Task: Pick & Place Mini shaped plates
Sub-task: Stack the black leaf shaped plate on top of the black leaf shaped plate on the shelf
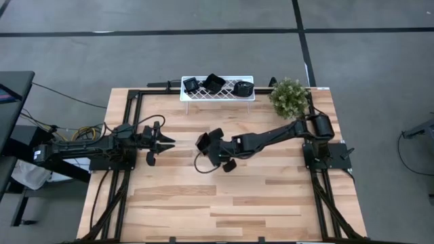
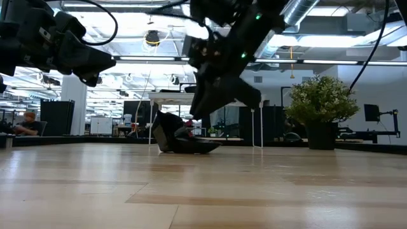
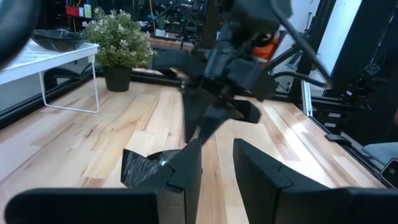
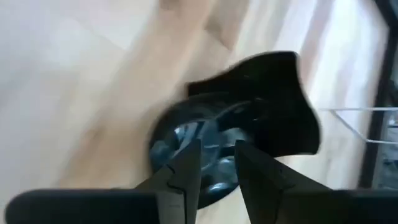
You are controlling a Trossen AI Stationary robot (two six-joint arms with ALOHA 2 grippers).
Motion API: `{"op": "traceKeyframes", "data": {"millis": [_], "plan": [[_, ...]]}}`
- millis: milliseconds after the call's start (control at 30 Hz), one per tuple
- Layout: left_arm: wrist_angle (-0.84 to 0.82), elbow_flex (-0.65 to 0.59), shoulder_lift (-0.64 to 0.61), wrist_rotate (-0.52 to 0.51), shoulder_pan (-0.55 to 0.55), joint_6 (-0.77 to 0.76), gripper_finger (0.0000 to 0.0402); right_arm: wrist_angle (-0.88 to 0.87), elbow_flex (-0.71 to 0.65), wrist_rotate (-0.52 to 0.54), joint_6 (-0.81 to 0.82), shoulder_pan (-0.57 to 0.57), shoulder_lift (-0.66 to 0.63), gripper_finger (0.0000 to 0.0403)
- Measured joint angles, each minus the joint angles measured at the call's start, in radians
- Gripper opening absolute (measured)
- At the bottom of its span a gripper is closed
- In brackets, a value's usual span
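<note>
Below the right gripper (image 4: 216, 163), a glossy black plate (image 4: 249, 124) lies tilted.

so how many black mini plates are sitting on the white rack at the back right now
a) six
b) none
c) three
c) the high view shows three mini plates on the white rack: a square one, an angular one and a rounded one.
</note>
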Motion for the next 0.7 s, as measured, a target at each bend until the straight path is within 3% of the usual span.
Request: {"op": "traceKeyframes", "data": {"millis": [700], "plan": [[0.025, 0.000, 0.000, 0.000, 0.000, 0.000, 0.0095, 0.066, -0.036, -0.059, 0.165, 0.060, 0.050, 0.0092]]}}
